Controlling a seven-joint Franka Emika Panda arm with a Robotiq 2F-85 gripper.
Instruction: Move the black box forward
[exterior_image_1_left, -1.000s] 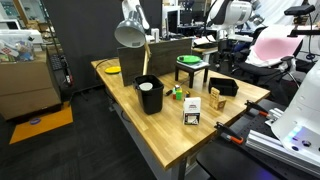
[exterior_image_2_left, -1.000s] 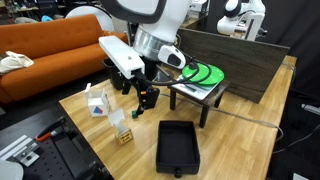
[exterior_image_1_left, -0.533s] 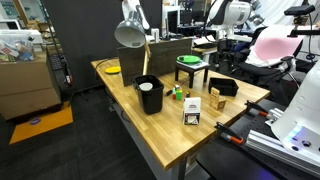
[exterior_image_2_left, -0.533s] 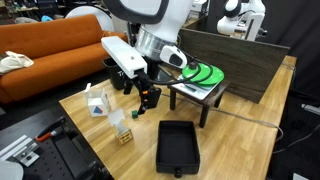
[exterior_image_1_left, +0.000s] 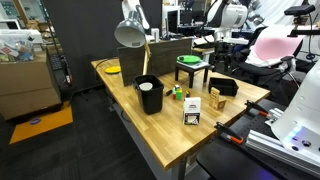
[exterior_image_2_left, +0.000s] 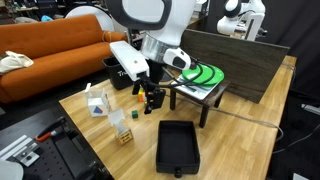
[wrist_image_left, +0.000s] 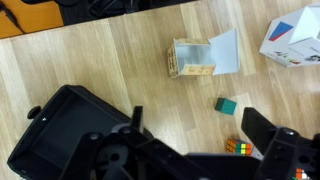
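The black box (exterior_image_2_left: 178, 146) is low and squarish with short walls and lies on the wooden table near its front edge. It also shows in an exterior view (exterior_image_1_left: 224, 87) and at the lower left of the wrist view (wrist_image_left: 58, 130). My gripper (exterior_image_2_left: 150, 98) hangs above the table, behind and to the left of the box, apart from it. In the wrist view the gripper (wrist_image_left: 197, 122) is open and empty, with a green cube (wrist_image_left: 226, 105) and a Rubik's cube (wrist_image_left: 237, 148) on the table between its fingers.
A black stand with a green top (exterior_image_2_left: 200, 80) stands just behind the box. A taller black bin with a white cup (exterior_image_1_left: 149, 93), a white carton (exterior_image_2_left: 97, 103), a small tan box (wrist_image_left: 192, 58) and a desk lamp (exterior_image_1_left: 130, 30) also share the table.
My gripper has shifted slightly to the right, toward the stand. The box and the other objects have not moved.
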